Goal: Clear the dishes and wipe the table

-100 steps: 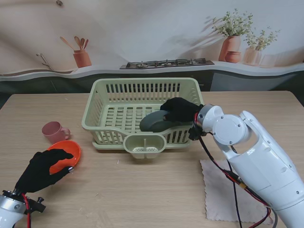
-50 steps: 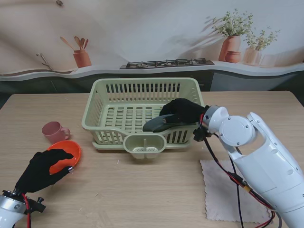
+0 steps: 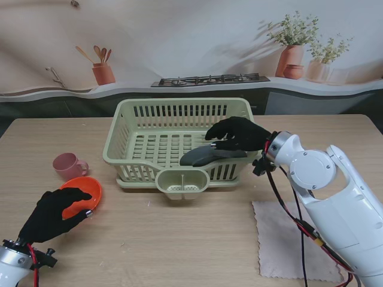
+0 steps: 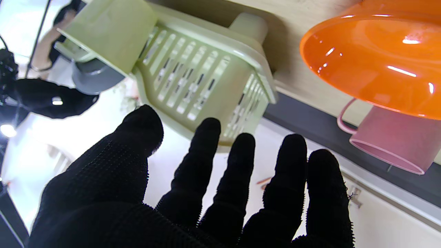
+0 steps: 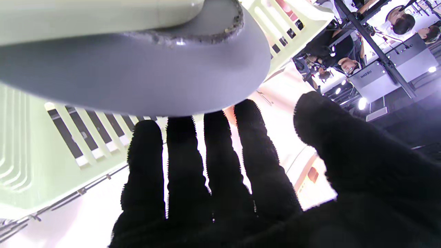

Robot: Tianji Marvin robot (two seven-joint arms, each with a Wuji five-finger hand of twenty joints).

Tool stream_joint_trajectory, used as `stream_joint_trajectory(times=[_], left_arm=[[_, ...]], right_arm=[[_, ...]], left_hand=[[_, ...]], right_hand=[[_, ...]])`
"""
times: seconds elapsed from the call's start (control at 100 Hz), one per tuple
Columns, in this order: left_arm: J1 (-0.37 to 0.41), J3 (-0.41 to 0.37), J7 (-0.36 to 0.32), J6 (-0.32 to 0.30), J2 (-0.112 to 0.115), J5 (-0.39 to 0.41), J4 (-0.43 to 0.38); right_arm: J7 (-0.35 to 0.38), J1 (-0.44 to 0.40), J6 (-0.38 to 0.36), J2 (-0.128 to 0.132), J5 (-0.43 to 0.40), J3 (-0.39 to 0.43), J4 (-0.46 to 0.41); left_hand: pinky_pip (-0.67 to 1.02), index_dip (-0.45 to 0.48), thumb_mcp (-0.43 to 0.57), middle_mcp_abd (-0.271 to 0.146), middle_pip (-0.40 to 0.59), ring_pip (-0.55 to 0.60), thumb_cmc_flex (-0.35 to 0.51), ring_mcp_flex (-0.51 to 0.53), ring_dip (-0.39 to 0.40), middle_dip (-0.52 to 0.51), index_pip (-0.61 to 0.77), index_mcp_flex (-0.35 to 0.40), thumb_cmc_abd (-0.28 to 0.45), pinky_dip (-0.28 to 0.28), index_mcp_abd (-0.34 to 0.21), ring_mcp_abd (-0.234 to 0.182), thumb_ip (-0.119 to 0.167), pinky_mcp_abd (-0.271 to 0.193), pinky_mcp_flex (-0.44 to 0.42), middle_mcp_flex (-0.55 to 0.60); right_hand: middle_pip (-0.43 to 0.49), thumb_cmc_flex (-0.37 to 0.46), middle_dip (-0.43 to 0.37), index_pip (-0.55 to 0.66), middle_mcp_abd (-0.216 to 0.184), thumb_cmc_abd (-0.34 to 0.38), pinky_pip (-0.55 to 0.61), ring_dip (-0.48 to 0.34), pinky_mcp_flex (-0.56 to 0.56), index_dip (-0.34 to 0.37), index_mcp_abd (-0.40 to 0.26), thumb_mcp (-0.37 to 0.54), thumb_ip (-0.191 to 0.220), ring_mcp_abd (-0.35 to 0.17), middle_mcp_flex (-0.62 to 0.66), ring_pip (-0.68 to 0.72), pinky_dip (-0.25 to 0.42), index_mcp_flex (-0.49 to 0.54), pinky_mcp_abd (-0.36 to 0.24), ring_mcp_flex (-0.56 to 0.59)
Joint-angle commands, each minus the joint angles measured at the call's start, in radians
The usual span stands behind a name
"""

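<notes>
Stand view: right hand (image 3: 238, 135), fingers spread, hides part of grey bowl (image 3: 206, 156); left hand (image 3: 52, 213) open.

No legible text or labels anywhere.

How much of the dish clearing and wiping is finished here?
Done: grey bowl sits in the pale green plastic rack; the open right hand is just above it. In hand: left hand holds still over the orange bowl. Left: pink mug, wiping with the cloth.
</notes>
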Motion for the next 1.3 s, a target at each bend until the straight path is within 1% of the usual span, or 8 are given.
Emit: stream_joint_trajectory(times=[0.0, 0.18, 0.4, 0.51, 0.7, 0.79, 1.04, 1.29], left_arm=[[0.002, 0.001, -0.011, -0.002, -0.002, -0.003, -0.002], [0.003, 0.001, -0.014, 0.0, -0.002, -0.004, -0.003], [0.002, 0.001, -0.015, -0.001, -0.001, -0.004, -0.002], [0.002, 0.001, -0.015, 0.0, -0.001, -0.003, -0.002], [0.001, 0.001, -0.018, 0.001, 0.0, -0.002, -0.001], [0.001, 0.002, -0.02, 0.001, 0.0, -0.002, -0.001], [-0.002, 0.003, -0.02, 0.0, 0.001, 0.0, 0.002], [-0.004, 0.004, -0.028, 0.0, 0.003, 0.0, 0.004]], right_arm=[[0.0, -0.014, -0.01, 0.001, -0.005, 0.014, -0.013], [-0.036, -0.042, -0.048, -0.003, -0.01, 0.057, -0.02], [-0.09, -0.072, -0.118, -0.009, -0.039, 0.114, -0.016], [-0.117, -0.091, -0.156, -0.01, -0.062, 0.151, -0.011], [-0.178, -0.133, -0.228, -0.015, -0.116, 0.217, 0.006], [-0.219, -0.154, -0.263, -0.019, -0.147, 0.247, 0.019], [-0.322, -0.214, -0.346, -0.03, -0.241, 0.321, 0.069], [-0.423, -0.262, -0.369, -0.043, -0.315, 0.353, 0.124]], left_hand=[[-0.015, 0.008, -0.004, -0.025, -0.005, -0.002, -0.031, 0.001, 0.009, -0.02, -0.008, 0.012, 0.0, -0.016, -0.015, -0.018, -0.009, -0.012, -0.016, 0.011], [-0.015, 0.008, -0.004, -0.026, -0.006, -0.002, -0.029, -0.001, 0.009, -0.02, -0.007, 0.015, -0.001, -0.016, -0.017, -0.019, -0.009, -0.015, -0.017, 0.01], [-0.015, 0.008, -0.003, -0.026, -0.006, -0.002, -0.03, 0.0, 0.009, -0.02, -0.008, 0.014, -0.001, -0.016, -0.018, -0.019, -0.009, -0.012, -0.016, 0.01], [-0.015, 0.008, -0.003, -0.026, -0.006, -0.002, -0.031, 0.001, 0.009, -0.02, -0.008, 0.014, -0.001, -0.016, -0.017, -0.018, -0.009, -0.012, -0.016, 0.011], [-0.015, 0.008, -0.002, -0.026, -0.006, -0.002, -0.03, 0.0, 0.009, -0.02, -0.008, 0.013, -0.002, -0.016, -0.014, -0.018, -0.009, -0.012, -0.016, 0.011], [-0.014, 0.008, -0.003, -0.025, -0.006, -0.002, -0.03, 0.0, 0.009, -0.02, -0.008, 0.014, -0.001, -0.016, -0.017, -0.019, -0.009, -0.013, -0.015, 0.011], [-0.015, 0.008, -0.004, -0.024, -0.006, -0.002, -0.03, 0.0, 0.009, -0.02, -0.007, 0.015, -0.003, -0.016, -0.017, -0.017, -0.009, -0.014, -0.016, 0.011], [-0.015, 0.008, -0.003, -0.026, -0.007, -0.002, -0.031, 0.0, 0.009, -0.02, -0.008, 0.012, -0.001, -0.016, -0.014, -0.02, -0.009, -0.014, -0.016, 0.01]], right_hand=[[-0.003, -0.025, -0.001, 0.004, -0.022, 0.033, -0.011, -0.002, -0.009, 0.009, -0.028, -0.02, 0.041, -0.026, -0.027, 0.005, 0.017, -0.033, -0.037, -0.022], [0.012, -0.007, 0.009, 0.021, -0.028, 0.072, -0.004, 0.005, -0.005, 0.014, -0.035, -0.043, 0.041, -0.033, -0.039, 0.023, 0.029, -0.049, -0.05, -0.031], [0.049, 0.054, 0.019, 0.079, -0.035, 0.123, 0.018, 0.012, 0.002, 0.02, -0.037, -0.075, 0.04, -0.042, -0.057, 0.059, 0.037, -0.083, -0.074, -0.04], [0.071, 0.081, 0.026, 0.108, -0.035, 0.137, 0.033, 0.019, 0.0, 0.017, -0.035, -0.084, 0.037, -0.044, -0.072, 0.084, 0.039, -0.104, -0.086, -0.053], [0.114, 0.099, 0.041, 0.159, -0.036, 0.14, 0.054, 0.031, -0.007, 0.012, -0.03, -0.088, 0.033, -0.047, -0.1, 0.128, 0.041, -0.14, -0.101, -0.076], [0.132, 0.1, 0.048, 0.18, -0.037, 0.143, 0.061, 0.037, -0.016, 0.009, -0.028, -0.091, 0.033, -0.05, -0.123, 0.145, 0.042, -0.165, -0.11, -0.095], [0.154, 0.101, 0.054, 0.215, -0.044, 0.151, 0.065, 0.043, -0.029, 0.005, -0.028, -0.1, 0.033, -0.059, -0.151, 0.16, 0.043, -0.199, -0.125, -0.118], [0.161, 0.1, 0.056, 0.231, -0.041, 0.153, 0.063, 0.044, -0.041, -0.001, -0.025, -0.107, 0.033, -0.063, -0.163, 0.163, 0.043, -0.213, -0.13, -0.129]])
